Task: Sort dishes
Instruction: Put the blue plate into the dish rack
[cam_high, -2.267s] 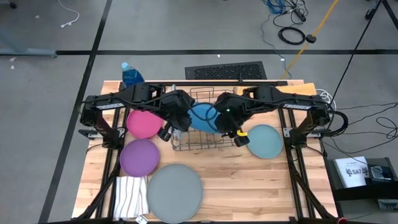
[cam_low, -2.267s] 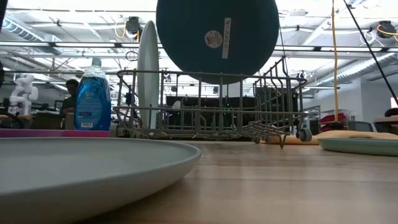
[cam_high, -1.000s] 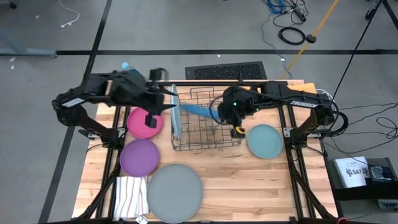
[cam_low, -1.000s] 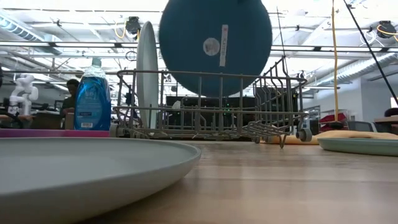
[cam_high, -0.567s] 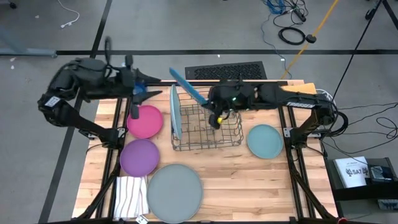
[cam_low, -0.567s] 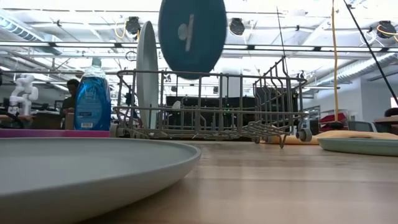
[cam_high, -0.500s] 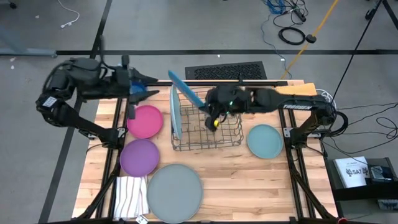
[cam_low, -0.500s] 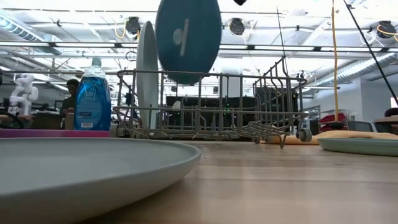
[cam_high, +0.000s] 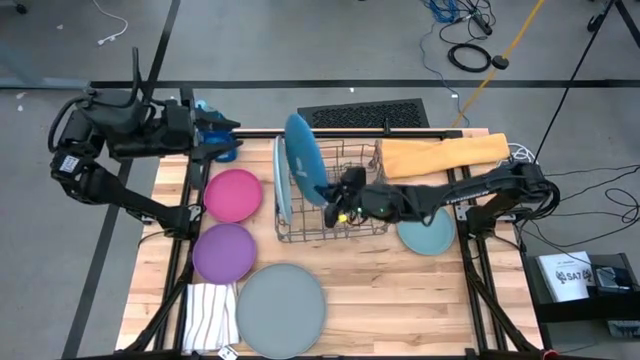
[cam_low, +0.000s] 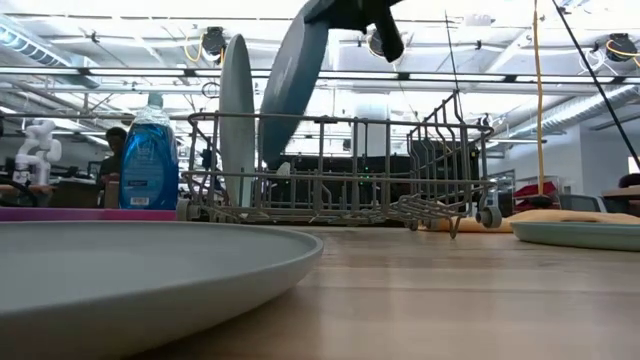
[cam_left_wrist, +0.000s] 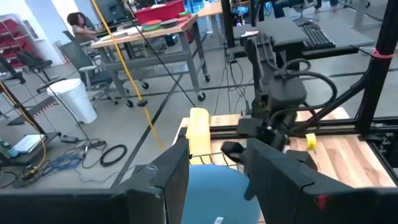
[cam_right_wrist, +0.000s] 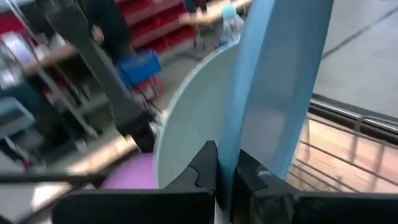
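Right gripper (cam_high: 338, 203) clenched on dark blue plate (cam_high: 303, 158), now tipped on edge and lowered into rack (cam_high: 365, 228) beside light blue plate (cam_high: 281, 180); slotting imminent. Left gripper (cam_left_wrist: 214, 171), released, has withdrawn to table's far-left corner

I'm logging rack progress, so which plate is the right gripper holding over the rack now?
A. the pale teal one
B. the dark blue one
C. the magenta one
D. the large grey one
B: the right gripper is shut on the edge of the dark blue plate, tilted above the rack beside the light blue plate already standing in it.
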